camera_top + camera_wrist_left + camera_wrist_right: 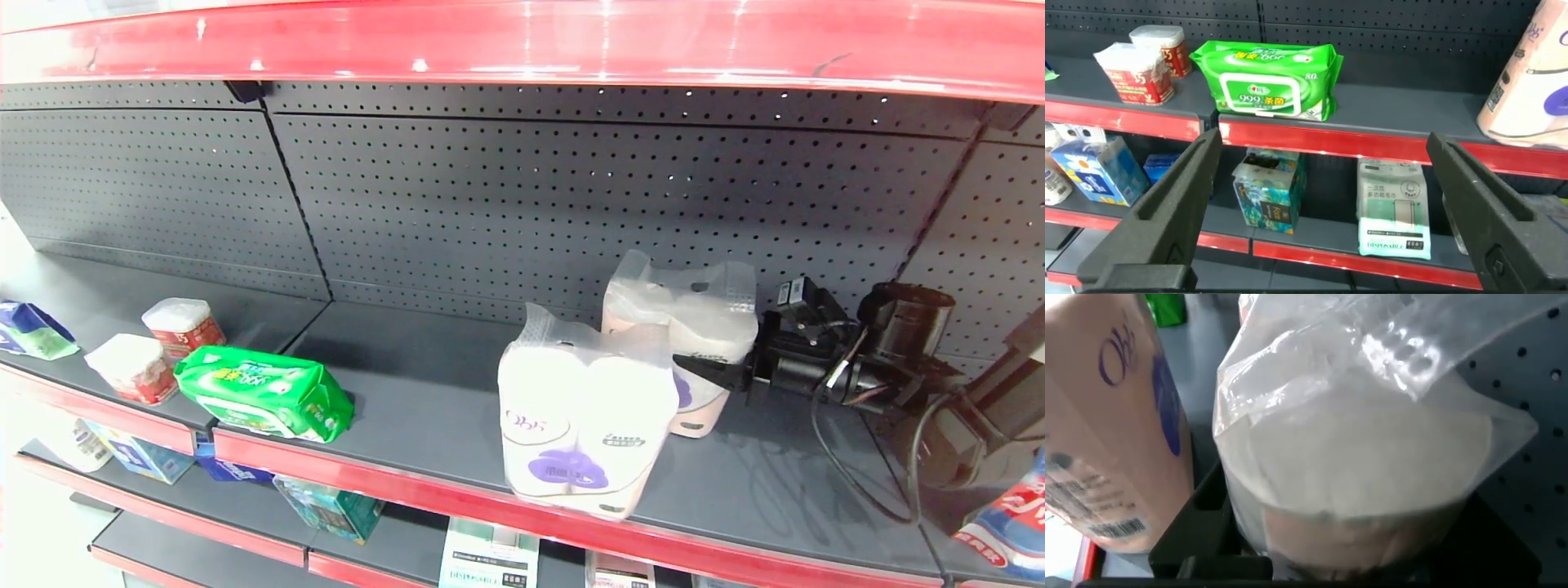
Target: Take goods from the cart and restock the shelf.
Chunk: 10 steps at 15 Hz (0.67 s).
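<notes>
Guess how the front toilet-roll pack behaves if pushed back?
Probably light and squashy: the front toilet-roll pack is soft rolls in loose film. Tall, at the shelf lip, so a high push may tip it. The rear pack may block it.

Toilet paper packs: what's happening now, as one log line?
right gripper: shut on rear plastic-wrapped white toilet paper pack | pack: on grey shelf | left gripper: open

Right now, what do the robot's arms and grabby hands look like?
Mostly matte black. The left gripper has two long, flat, wedge-shaped jaws. The right gripper is blocky with a small box on top; the right arm behind it has a round, shiny dark joint, and black cables loop beneath.
</notes>
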{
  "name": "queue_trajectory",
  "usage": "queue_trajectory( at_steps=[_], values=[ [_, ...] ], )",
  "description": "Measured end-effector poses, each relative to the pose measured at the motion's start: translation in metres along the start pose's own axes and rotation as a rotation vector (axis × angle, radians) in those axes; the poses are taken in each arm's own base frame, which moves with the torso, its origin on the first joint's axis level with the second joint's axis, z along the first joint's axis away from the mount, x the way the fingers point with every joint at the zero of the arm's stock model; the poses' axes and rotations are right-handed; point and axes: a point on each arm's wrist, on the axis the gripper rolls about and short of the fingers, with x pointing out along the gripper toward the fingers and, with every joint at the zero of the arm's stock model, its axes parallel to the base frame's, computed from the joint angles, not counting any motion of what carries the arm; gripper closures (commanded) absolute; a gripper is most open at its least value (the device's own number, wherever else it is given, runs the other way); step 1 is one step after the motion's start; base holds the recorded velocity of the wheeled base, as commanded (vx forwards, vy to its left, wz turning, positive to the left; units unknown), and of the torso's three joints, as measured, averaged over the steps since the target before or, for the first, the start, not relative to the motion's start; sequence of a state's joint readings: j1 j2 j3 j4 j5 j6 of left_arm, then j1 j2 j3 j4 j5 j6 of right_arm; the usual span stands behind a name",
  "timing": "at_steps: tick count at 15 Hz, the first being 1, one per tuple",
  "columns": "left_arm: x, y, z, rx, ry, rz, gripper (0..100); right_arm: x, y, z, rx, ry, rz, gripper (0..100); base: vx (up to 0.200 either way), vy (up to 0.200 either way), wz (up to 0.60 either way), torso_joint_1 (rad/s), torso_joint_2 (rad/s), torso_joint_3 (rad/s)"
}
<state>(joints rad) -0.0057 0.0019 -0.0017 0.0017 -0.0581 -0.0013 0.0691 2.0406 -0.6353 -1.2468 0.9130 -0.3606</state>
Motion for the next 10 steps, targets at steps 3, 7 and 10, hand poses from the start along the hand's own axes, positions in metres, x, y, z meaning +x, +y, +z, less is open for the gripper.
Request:
queue_trajectory(
  at_steps=[3, 7, 10],
  values=[
    [0.000, 0.000, 0.000, 0.000, 0.000, 0.000, 0, 0.001, -0.002, -0.005, -0.034, 0.004, 0.004, 100, 0.000, 0.000, 0.00, 0.000, 0.00, 0.000],
    [0.000, 0.000, 0.000, 0.000, 0.000, -0.001, 0, 0.012, -0.002, -0.006, -0.053, -0.001, 0.014, 100, 0.000, 0.000, 0.00, 0.000, 0.00, 0.000],
    [0.000, 0.000, 0.000, 0.000, 0.000, 0.000, 0, 0.030, -0.003, 0.000, -0.075, -0.030, 0.041, 100, 0.000, 0.000, 0.00, 0.000, 0.00, 0.000]
  ],
)
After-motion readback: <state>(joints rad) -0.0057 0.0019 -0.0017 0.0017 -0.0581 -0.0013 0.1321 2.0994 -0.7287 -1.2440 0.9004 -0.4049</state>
